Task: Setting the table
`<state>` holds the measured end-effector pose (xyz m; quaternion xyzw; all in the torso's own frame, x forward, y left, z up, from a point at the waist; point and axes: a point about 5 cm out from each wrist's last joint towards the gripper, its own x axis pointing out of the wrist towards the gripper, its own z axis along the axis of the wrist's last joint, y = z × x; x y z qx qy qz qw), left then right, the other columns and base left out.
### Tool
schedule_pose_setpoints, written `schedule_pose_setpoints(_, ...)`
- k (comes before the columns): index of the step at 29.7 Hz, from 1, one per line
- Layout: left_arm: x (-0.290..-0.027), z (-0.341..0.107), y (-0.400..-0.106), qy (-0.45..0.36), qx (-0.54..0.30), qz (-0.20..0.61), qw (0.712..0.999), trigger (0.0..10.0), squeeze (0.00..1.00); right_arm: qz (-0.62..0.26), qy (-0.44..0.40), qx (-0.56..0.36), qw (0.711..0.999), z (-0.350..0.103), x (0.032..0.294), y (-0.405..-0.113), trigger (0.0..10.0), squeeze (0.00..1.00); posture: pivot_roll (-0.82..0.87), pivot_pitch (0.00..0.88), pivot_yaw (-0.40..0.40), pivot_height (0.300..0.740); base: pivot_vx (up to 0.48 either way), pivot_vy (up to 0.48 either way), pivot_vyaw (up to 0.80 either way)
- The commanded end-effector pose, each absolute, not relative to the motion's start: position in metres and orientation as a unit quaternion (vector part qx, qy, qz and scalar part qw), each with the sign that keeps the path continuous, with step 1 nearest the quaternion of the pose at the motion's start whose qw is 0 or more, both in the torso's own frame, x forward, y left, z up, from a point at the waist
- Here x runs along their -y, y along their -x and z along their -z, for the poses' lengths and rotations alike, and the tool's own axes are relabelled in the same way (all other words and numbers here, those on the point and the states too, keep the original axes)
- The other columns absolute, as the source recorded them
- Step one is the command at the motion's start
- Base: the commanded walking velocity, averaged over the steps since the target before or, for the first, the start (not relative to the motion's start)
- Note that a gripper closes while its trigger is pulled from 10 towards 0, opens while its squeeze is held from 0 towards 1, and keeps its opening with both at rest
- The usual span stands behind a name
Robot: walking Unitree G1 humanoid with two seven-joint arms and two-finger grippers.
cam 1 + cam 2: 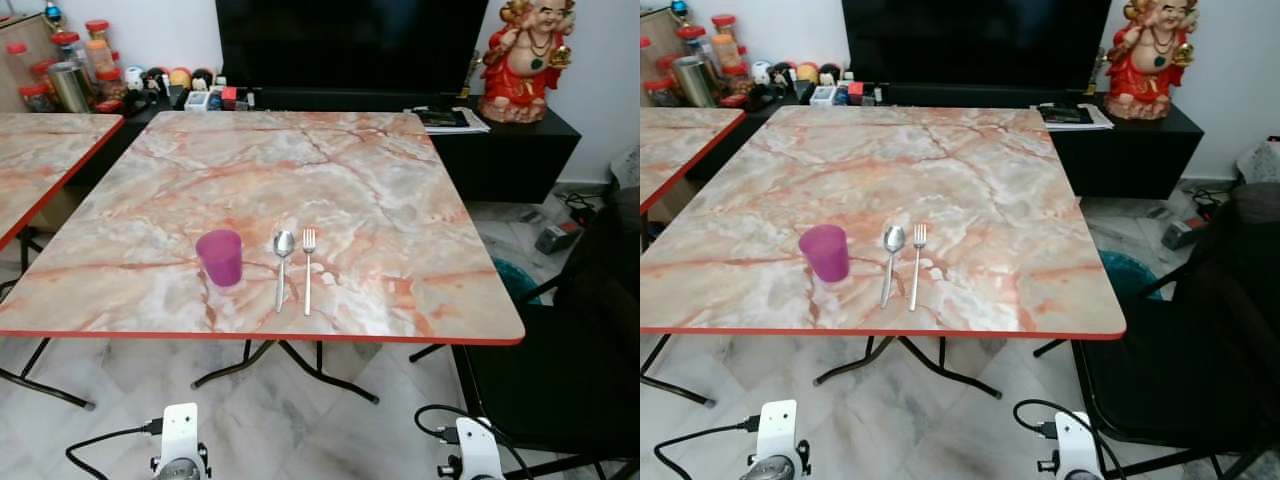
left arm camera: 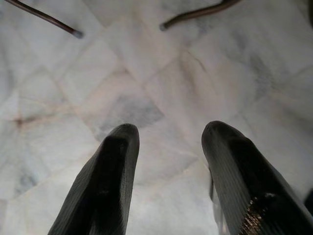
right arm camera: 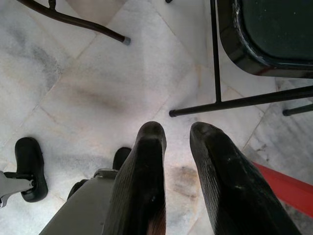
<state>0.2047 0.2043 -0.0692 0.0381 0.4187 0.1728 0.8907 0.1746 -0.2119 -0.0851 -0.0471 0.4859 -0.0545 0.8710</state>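
A translucent pink cup [image 1: 220, 256] stands upright near the front edge of the marble-patterned table [image 1: 400, 190]. Just right of it a metal spoon [image 1: 282, 264] and a metal fork [image 1: 308, 268] lie side by side, handles toward me. Both arms hang low in front of the table, left arm [image 1: 181, 442] and right arm [image 1: 474, 452]. In the left wrist view my left gripper [image 2: 168, 129] is open over the floor tiles, with nothing between its fingers. In the right wrist view my right gripper [image 3: 177, 129] is open by a narrow gap and holds nothing.
A black chair [image 1: 580, 350] stands at the table's right front corner. A second marble table [image 1: 40, 150] is on the left. Behind are a dark TV console [image 1: 500, 140] with a red statue [image 1: 525, 60], papers and jars [image 1: 70, 70]. Table legs [image 1: 300, 365] cross below.
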Motion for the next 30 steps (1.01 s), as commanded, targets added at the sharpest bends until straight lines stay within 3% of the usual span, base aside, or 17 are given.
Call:
schedule_pose_setpoints(1, -0.205, 0.068, -0.205, -0.041, -0.411, -0.186, 0.892, 10.0, 0.00, 0.054, 0.045, -0.486, 0.871, 0.085, 0.211, -0.176, 10.0, 0.00, 0.04, 0.000, -0.019, 0.740, 0.000, 0.000, 0.00)
schedule_pose_setpoints(8, -0.204, 0.066, -0.207, -0.032, -0.385, -0.174, 0.906, 10.0, 0.00, 0.056, 0.043, -0.486, 0.871, 0.085, 0.210, -0.175, 10.0, 0.00, 0.04, 0.000, -0.014, 0.740, 0.000, 0.000, 0.00)
schedule_pose_setpoints(13, -0.198, 0.062, -0.213, 0.011, -0.354, -0.114, 0.928, 10.0, 0.00, 0.056, 0.041, -0.486, 0.871, 0.085, 0.210, -0.175, 10.0, 0.00, 0.04, 0.000, -0.012, 0.740, 0.000, 0.000, 0.00)
schedule_pose_setpoints(21, -0.190, 0.064, -0.214, 0.015, -0.371, -0.026, 0.928, 10.0, 0.00, 0.053, 0.040, -0.487, 0.871, 0.086, 0.210, -0.174, 10.0, 0.00, 0.05, 0.000, -0.009, 0.740, 0.000, 0.000, 0.00)
schedule_pose_setpoints(30, -0.190, 0.063, -0.215, -0.002, -0.372, 0.004, 0.928, 10.0, 0.00, 0.053, 0.038, -0.487, 0.871, 0.086, 0.210, -0.173, 10.0, 0.00, 0.06, 0.000, -0.009, 0.740, 0.000, 0.000, 0.00)
